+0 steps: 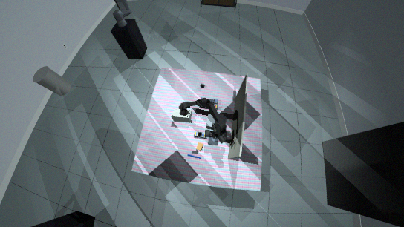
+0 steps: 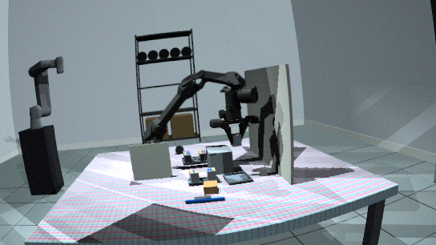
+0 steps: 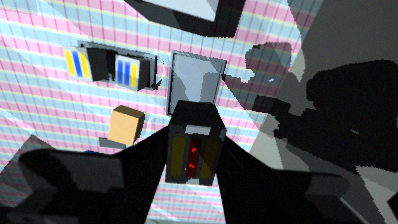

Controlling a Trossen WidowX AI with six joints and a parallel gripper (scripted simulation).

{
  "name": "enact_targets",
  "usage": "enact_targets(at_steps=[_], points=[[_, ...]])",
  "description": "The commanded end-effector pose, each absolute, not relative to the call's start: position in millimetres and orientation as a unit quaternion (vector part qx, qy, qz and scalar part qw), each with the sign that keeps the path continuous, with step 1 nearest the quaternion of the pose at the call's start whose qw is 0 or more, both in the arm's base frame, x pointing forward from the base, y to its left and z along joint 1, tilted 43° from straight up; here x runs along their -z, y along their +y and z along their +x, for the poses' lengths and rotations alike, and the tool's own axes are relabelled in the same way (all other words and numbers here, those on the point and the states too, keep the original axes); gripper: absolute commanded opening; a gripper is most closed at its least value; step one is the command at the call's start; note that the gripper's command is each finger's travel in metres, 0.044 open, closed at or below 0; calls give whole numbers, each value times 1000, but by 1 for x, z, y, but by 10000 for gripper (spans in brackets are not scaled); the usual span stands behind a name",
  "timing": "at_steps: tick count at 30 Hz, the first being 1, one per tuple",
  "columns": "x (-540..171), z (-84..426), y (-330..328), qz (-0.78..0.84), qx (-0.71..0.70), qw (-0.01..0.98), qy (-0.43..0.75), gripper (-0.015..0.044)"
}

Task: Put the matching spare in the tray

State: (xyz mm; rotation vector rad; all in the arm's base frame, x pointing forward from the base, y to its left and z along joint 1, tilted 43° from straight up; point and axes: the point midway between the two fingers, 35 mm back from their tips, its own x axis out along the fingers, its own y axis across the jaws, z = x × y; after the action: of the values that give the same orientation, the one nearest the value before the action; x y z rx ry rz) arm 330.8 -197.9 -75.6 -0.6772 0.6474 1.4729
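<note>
My gripper (image 2: 236, 137) (image 3: 193, 130) is shut on a dark spare with yellow, red and yellow stripes (image 2: 236, 140) (image 3: 193, 159). It holds the spare upright, high above the table. The flat grey tray (image 2: 237, 178) (image 3: 192, 72) lies below; the spare covers its lower edge in the wrist view. Beside the tray, a dark rack holds a yellow-blue-yellow spare (image 3: 77, 63) (image 2: 194, 174) and a blue-blue-yellow spare (image 3: 127, 73) (image 2: 211, 173). Two more striped units (image 2: 187, 155) (image 2: 202, 154) stand on the rear rack. No back code of a mounted unit is readable.
A grey box (image 2: 220, 159) stands behind the tray. A tall panel (image 2: 285, 124) (image 1: 242, 119) stands close to the arm's wrist. A low pale panel (image 2: 150, 162) is near the arm base. An orange block (image 2: 211, 186) (image 3: 125, 126) and a blue bar (image 2: 204, 200) lie in front.
</note>
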Motion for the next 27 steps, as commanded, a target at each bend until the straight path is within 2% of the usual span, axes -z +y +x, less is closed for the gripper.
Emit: enact_targets(at_steps=[1,27], points=[[79,331,-195,-295,-645,645,284,0],[99,335,-180,-296,-645,645,284,0]])
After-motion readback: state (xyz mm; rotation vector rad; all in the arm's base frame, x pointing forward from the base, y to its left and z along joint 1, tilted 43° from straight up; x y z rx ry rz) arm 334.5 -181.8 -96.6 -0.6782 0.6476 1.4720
